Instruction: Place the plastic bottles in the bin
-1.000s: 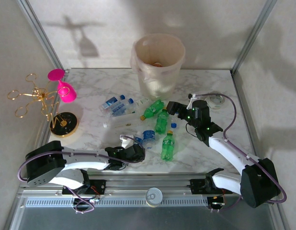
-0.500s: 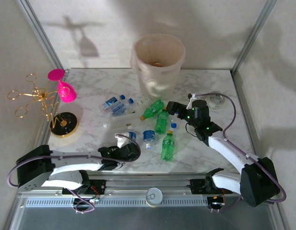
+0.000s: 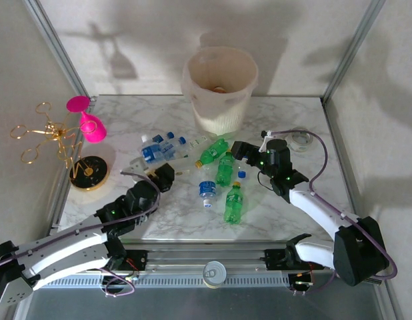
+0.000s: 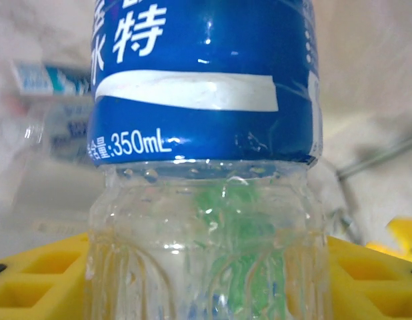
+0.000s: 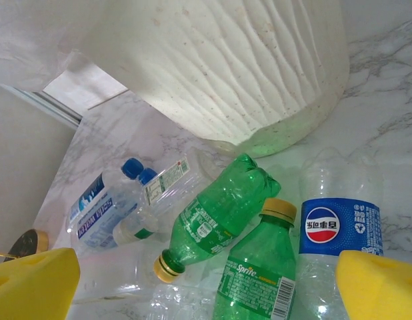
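Blue-label bottle [image 4: 205, 87] gripped low in left claw [image 4: 206, 273], ready for carry to bin [image 3: 223, 110]; right claw [image 5: 206, 285] gapes wide above green bottles [image 5: 219, 210], holding still.

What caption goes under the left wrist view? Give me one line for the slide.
The left gripper grips a clear blue-labelled bottle between its yellow pads.

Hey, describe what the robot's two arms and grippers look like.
Both the left arm and right arm have white links, black joints and small green lights. Mauve cables run along them. The left gripper and right gripper are black, with yellow fingers that have rectangular recesses.
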`<state>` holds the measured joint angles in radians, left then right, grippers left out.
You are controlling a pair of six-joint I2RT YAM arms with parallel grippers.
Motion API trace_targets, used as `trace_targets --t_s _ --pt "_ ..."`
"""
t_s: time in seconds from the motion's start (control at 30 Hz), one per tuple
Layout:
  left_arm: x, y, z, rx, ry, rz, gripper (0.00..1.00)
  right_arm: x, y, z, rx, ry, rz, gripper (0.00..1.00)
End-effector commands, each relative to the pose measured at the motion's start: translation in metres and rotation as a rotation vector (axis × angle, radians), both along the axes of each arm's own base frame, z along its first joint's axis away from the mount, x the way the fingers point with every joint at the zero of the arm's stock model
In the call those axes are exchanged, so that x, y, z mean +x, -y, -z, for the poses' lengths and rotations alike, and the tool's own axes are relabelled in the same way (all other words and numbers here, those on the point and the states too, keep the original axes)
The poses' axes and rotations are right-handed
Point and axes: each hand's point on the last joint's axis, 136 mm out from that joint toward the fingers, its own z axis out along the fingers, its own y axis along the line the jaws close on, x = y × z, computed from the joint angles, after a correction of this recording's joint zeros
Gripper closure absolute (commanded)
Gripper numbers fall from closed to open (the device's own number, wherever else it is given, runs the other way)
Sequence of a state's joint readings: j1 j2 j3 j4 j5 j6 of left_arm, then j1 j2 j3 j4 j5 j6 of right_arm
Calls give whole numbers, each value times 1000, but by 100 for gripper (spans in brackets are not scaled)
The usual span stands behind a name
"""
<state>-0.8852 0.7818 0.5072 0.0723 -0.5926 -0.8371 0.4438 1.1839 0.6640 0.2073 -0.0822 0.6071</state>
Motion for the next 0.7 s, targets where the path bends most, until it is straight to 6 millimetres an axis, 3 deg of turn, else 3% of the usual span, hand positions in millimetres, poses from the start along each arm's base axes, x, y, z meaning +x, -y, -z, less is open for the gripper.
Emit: trace_targets --t_s 0.0,0.17,0.33,0.5,0.67 --pt "16 -11 -77 -73 209 -74 62 -2 -7 1 26 3 -24 1" --pt "56 18 -150 -3 323 30 62 -5 -8 5 38 -2 -26 1" --pt "98 67 -191 64 365 180 62 -11 -7 8 49 -8 -31 1" --pt "144 114 -202 108 322 311 62 -19 -4 11 44 -10 -32 1" --pt "189 154 -198 157 285 374 62 -24 1 14 33 -7 -25 1"
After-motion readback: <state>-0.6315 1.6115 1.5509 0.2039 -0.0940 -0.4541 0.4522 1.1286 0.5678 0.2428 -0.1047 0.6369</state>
